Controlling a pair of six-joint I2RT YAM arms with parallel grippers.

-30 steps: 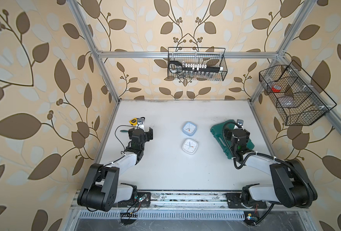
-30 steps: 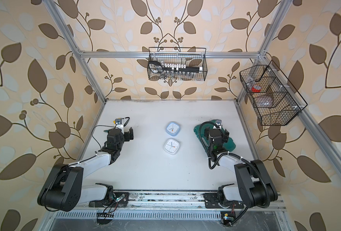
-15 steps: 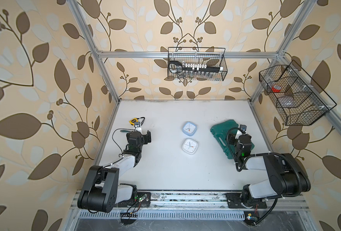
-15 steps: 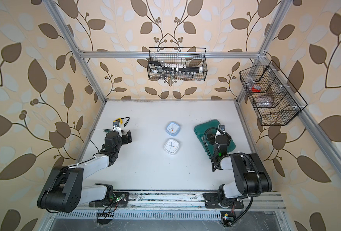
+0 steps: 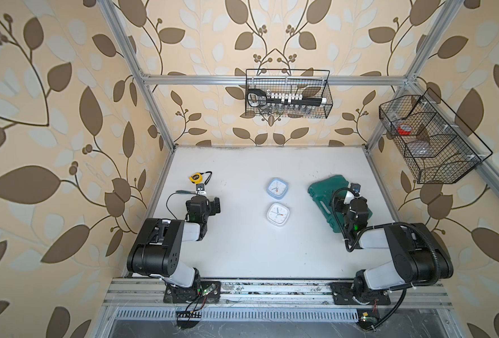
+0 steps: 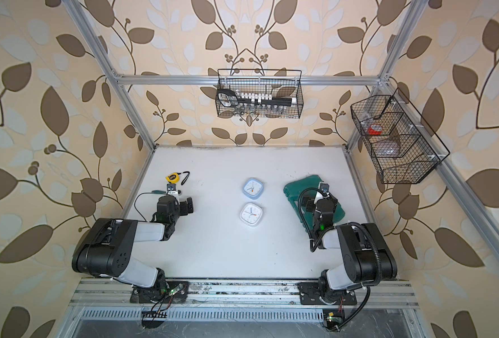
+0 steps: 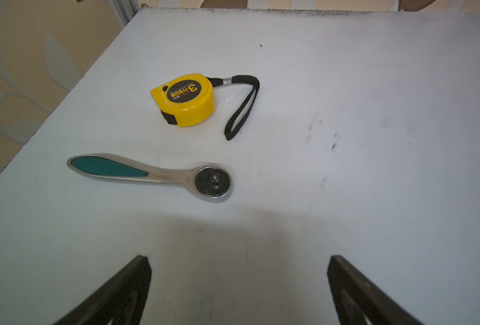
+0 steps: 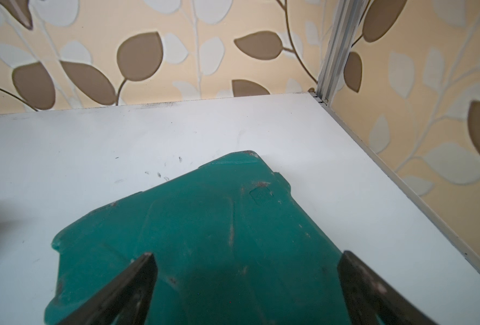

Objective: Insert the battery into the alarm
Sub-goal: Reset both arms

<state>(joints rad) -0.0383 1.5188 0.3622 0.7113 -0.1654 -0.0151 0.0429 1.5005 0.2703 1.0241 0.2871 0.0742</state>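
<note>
Jaws apart and empty on both. Left gripper (image 7: 238,257) sits well left of the white alarm (image 5: 277,214). Right gripper (image 8: 247,254) hangs over the closed green case (image 5: 324,193) to the alarm's right; contents unseen. Blue alarm (image 5: 277,188) lies just behind the white one. No battery in sight, so you may end up searching blind. Both clocks lie face-up, bay hidden. Back basket (image 5: 286,71): socket rail (image 5: 289,99). Side basket (image 5: 447,172): red roll (image 5: 404,129).

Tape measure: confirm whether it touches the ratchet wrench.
No, the tape measure lies apart from the ratchet wrench, with a clear gap between them.

Right arm (image 5: 374,238) partly hides the green case (image 5: 320,192).
</note>
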